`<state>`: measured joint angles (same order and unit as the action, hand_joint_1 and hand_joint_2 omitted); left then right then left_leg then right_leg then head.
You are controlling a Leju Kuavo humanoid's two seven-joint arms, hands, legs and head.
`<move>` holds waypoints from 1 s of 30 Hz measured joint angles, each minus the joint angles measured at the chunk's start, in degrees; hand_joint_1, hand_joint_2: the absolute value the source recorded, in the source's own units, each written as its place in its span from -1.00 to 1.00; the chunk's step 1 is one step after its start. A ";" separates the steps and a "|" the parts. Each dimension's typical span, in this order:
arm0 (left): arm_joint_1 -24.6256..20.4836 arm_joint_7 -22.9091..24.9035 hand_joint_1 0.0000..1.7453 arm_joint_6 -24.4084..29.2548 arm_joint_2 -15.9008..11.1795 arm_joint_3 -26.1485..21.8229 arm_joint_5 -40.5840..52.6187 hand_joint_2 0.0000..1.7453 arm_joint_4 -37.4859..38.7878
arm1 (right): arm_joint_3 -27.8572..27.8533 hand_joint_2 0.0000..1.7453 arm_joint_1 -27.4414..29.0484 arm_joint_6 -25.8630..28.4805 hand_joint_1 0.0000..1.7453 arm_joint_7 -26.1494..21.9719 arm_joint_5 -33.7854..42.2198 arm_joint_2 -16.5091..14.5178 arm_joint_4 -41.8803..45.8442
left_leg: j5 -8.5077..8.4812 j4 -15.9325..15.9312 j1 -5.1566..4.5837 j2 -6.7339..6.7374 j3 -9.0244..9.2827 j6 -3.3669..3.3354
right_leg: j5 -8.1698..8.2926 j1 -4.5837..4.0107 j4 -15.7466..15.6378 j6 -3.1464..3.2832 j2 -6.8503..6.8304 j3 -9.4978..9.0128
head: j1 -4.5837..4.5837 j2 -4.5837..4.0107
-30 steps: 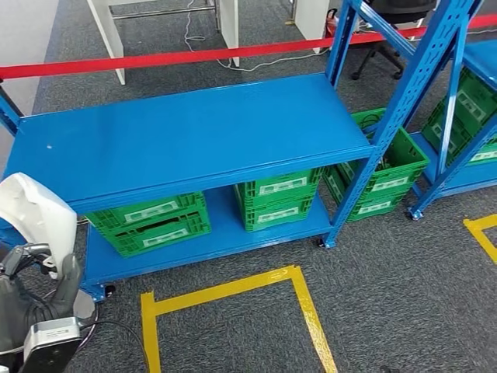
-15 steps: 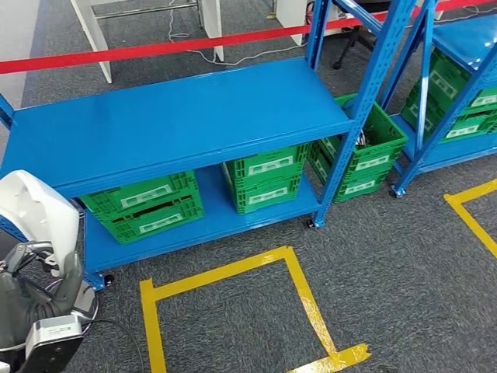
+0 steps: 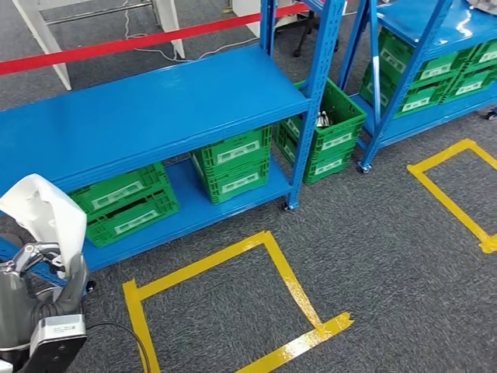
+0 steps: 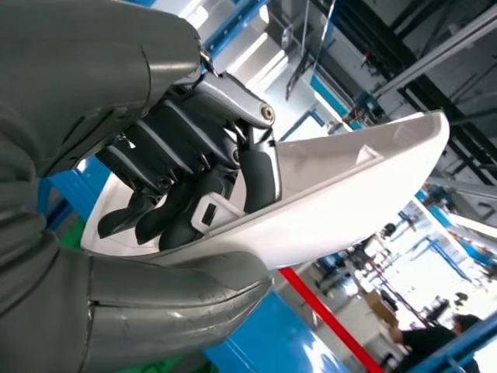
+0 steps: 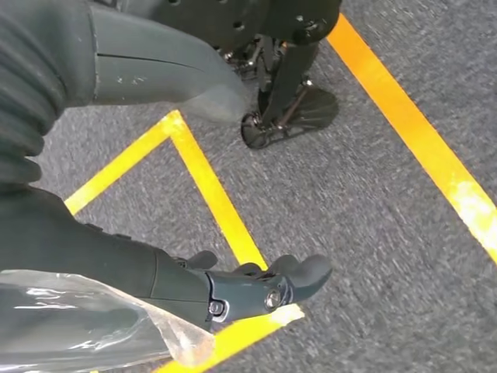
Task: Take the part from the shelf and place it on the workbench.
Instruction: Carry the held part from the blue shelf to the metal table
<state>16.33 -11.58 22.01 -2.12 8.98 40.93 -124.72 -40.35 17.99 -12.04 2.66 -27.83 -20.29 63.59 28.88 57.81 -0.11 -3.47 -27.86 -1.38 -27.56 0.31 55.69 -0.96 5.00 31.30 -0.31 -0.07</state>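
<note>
While the white part rides in the left hand, the step in hand looks like the carry: the part is off the shelf and has yet to reach a workbench, and I cannot pick out a workbench with any certainty. Judging from that, the next move calls for walking or turning until the bench is in front, keeping the part level and the grip firm, then lowering it onto a bare spot.

Taking the blue shelf as the landmark: its wide top board lies ahead of the robot, with green crates on the lower board beneath it and another green crate on the floor just past its right-hand post. A second blue rack stands well off to the right of it. On the grey carpet in front of the shelf runs a square of yellow tape. A red strap stretches behind the shelf.

The part sits at the near left corner of the shelf, in front of and below its top board, clear of the board itself. In the left wrist view the dark fingers are curled into the hollow of the white shell with the thick thumb under it, so the hand is clamped around the part.

The right hand hangs low over the carpet and tape, holding nothing, its fingers apart and loosely extended.
</note>
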 joint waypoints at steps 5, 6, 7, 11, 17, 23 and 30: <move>0.26 -0.03 1.00 0.80 0.10 -0.07 -1.25 1.00 0.01 | 0.75 1.00 0.87 0.43 -1.00 1.04 1.25 -0.01 0.82 | 0.75 -3.19 0.50 3.60 0.48 -0.86 | -5.27 -0.01 9.31 -1.53 -3.85 5.96 | -0.59 0.01; 0.40 -0.01 1.00 0.80 0.10 -0.08 -1.28 1.00 0.01 | 1.00 1.00 1.00 0.54 -1.00 1.32 1.44 -0.01 1.01 | 0.77 -2.97 0.50 4.35 0.23 -0.90 | -6.56 0.16 13.12 -1.78 -4.30 7.59 | -0.62 0.01; 0.47 0.03 1.00 0.71 0.09 -0.09 -1.24 1.00 0.02 | 1.27 1.00 1.22 0.66 -1.00 1.58 1.66 -0.01 1.24 | 0.83 -2.72 0.49 5.07 0.08 -0.91 | -7.01 0.29 15.66 -1.99 -4.54 8.56 | -0.63 0.01; 0.81 0.31 1.00 0.40 0.06 -0.09 -1.08 1.00 0.13 | 2.62 1.00 2.69 0.89 -1.00 2.61 2.78 -0.01 2.96 | 1.28 -1.96 0.40 7.35 0.02 -0.49 | -2.05 0.25 6.36 -2.02 -6.82 2.73 | -0.72 0.00; 1.46 0.94 1.00 0.48 -0.14 -0.07 -1.00 1.00 0.13 | 4.26 1.00 3.89 0.86 -1.00 4.19 3.38 -0.03 4.76 | 2.31 -0.64 0.14 8.44 -0.43 1.05 | -0.66 -0.17 0.87 0.12 -6.73 0.36 | -0.68 0.01; 1.86 1.41 1.00 0.04 -0.79 -0.07 -1.79 1.00 0.19 | 4.62 1.00 3.93 -0.01 -1.00 3.53 2.92 -0.08 5.23 | 10.30 14.94 0.49 4.12 -6.41 1.52 | 0.57 -0.23 0.82 1.43 -3.26 1.62 | -0.55 0.01; 0.97 2.38 1.00 -0.62 -1.09 -0.04 -2.88 1.00 0.25 | 4.55 1.00 4.03 -1.46 -1.00 3.39 2.63 -0.08 6.98 | 2.94 -0.59 0.61 -0.11 0.79 0.45 | 1.95 -0.31 1.90 -0.26 1.47 3.45 | -0.62 0.01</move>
<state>17.29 -9.20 21.39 -3.21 8.94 38.05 -124.48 -35.80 22.02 -13.50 6.05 -25.20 -20.37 70.57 31.82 57.22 0.50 -3.58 -27.07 -0.93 -25.62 0.00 57.59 -1.23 6.47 34.75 -0.92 -0.06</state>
